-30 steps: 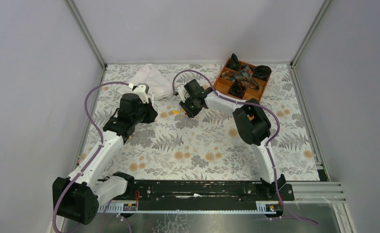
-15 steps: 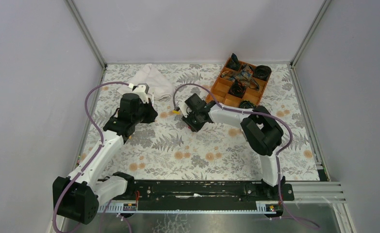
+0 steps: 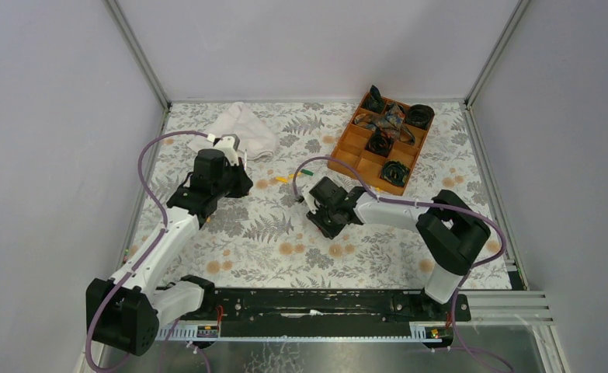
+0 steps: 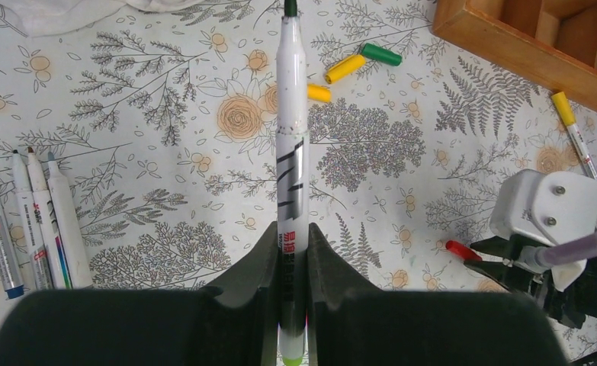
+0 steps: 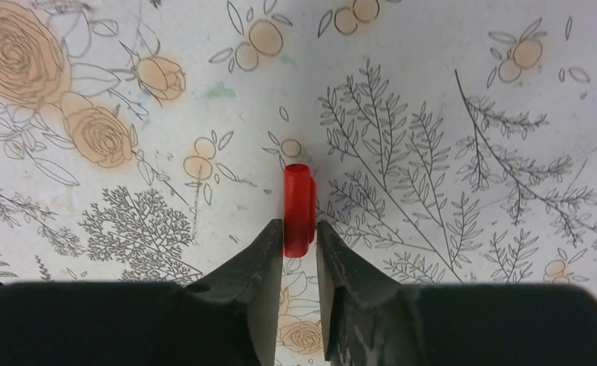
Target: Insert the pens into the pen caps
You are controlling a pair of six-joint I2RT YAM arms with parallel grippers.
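My left gripper (image 4: pixel 292 245) is shut on a white pen (image 4: pixel 292 145) with a dark green tip that points away from the wrist, held above the table. In the top view it (image 3: pixel 238 185) is at the left middle. My right gripper (image 5: pixel 299 232) is shut on a red pen cap (image 5: pixel 298 207), pinched at its lower end, just above the floral tablecloth. It also shows in the left wrist view (image 4: pixel 474 258) and in the top view (image 3: pixel 321 211). Two yellow caps (image 4: pixel 345 69) and a green cap (image 4: pixel 380 54) lie loose. Several pens (image 4: pixel 32 221) lie at the left.
A wooden tray (image 3: pixel 339 151) with black coiled bands stands at the back right. A white cloth (image 3: pixel 242 128) lies at the back left. A pen with a yellow cap on it (image 4: pixel 573 133) lies near the tray.
My right gripper has moved from beside the loose caps toward the near side and the right, with the red cap in it. The left arm has barely moved.
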